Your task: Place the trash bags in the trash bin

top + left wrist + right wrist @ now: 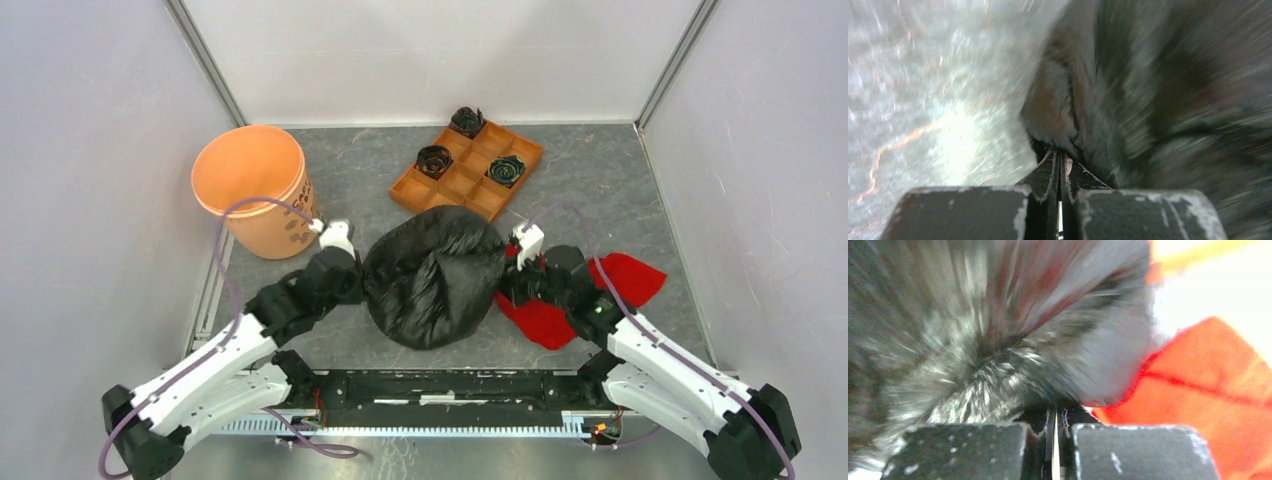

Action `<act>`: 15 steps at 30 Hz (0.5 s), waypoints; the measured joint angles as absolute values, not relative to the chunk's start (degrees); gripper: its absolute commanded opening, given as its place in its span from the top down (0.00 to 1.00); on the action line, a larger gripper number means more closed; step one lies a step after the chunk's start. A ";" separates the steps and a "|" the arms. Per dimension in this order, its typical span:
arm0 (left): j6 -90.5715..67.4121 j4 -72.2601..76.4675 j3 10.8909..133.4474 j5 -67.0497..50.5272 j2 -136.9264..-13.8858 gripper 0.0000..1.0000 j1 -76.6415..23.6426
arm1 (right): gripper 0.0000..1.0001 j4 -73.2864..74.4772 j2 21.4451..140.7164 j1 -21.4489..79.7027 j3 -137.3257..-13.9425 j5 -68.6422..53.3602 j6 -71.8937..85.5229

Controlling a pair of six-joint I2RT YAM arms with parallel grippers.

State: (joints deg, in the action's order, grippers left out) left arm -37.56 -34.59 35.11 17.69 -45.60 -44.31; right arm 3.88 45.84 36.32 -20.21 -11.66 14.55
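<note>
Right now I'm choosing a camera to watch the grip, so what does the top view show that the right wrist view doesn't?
Only the top view: the trash bin and the left gripper at the trash bag. Only the right wrist view: the right gripper pinched shut on its film, close up. Both: that bag and the red cloth beside it.

Both wrist views are smeared by motion blur. In them the trash bag [435, 275] shows only as grey-black streaks, and the red cloth [1208, 390] as a soft-edged patch. From above, the bag hides the fingertips of the left gripper [1058, 159] and the right gripper [1055, 415], along with part of the cloth. The lettering on the trash bin [262, 215] is too small to read. So is any detail of the small dark wads [434, 160] in the tray [455, 190].
</note>
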 measured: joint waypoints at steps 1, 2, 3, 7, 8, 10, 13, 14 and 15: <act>-37.58 -35.29 37.58 17.96 -44.45 0.98 -44.29 | 1.00 6.52 46.26 36.32 -24.14 -11.64 13.78; -37.43 -36.14 42.35 18.26 -44.31 0.98 -44.21 | 0.99 8.12 47.00 36.32 -28.58 -11.70 12.93; -37.28 -36.14 46.74 18.70 -44.99 0.98 -44.21 | 0.99 9.41 47.92 36.32 -33.47 -11.79 11.99; -35.83 -33.01 66.94 21.30 -49.84 0.98 -44.21 | 1.00 10.76 51.35 36.32 -51.83 -11.94 8.73; -35.73 -31.86 68.95 22.24 -49.93 0.98 -44.21 | 1.00 10.15 51.44 36.32 -53.69 -11.79 8.40; -35.83 -31.27 68.86 24.01 -49.34 0.98 -44.21 | 1.00 8.86 51.40 36.32 -54.24 -11.29 7.88; -38.04 -32.91 63.94 25.67 -48.88 0.98 -44.07 | 1.00 7.20 52.66 36.32 -49.10 -11.20 7.81; -39.42 -34.41 60.66 25.61 -49.56 0.98 -43.99 | 1.00 7.31 54.04 36.32 -46.35 -11.77 7.81; -40.66 -36.40 57.67 25.36 -50.63 0.98 -43.97 | 1.00 7.94 56.14 36.32 -43.16 -12.78 7.68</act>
State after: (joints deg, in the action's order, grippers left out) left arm -40.66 -36.40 57.67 25.36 -50.63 -43.97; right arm 7.94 56.14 36.32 -43.16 -12.78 7.68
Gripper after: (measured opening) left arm 0.029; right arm 0.006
